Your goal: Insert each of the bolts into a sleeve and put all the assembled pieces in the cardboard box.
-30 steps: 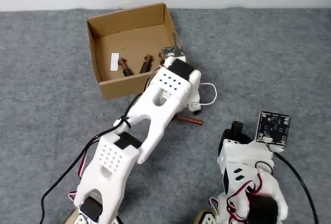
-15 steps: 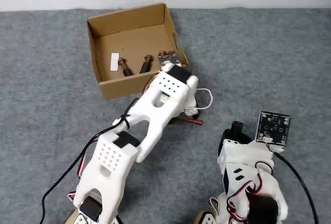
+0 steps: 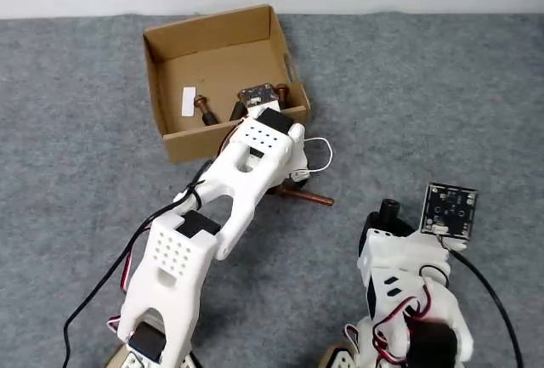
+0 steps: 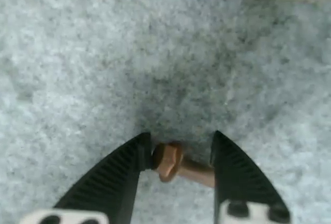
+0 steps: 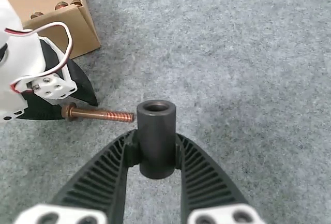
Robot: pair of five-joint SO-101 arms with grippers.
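**One loose bolt on the surface, a sleeve waiting for it**

The left hand point(image 4: 181, 137) is down on the grey surface point(image 3: 442, 87), its fingers apart. The copper bolt point(image 4: 168, 160) lies flat in the gap between them. Its head is right against one finger and its shank runs across toward the other, so nothing is clamped yet. The cardboard box point(image 3: 167, 86) sits just beyond this hand, with a few copper-headed pieces point(image 3: 204, 111) already lying inside it.

The right hand point(image 5: 156, 142) is closed on a dark sleeve point(image 5: 156, 130), held upright with its open bore facing up. From that hand, the bolt's threaded tip points toward the sleeve. The tip looks close by, though the two don't touch.

I'd say this is the pick-up stage of another assembly: the bolt is to be grasped and then mated with the held sleeve. The next move needs the left fingers to close on the bolt. Since it lies across the gap rather than along it, the grip may need squaring first so the bolt doesn't roll or pivot away. After that, the thread has to be lined up with the bore.
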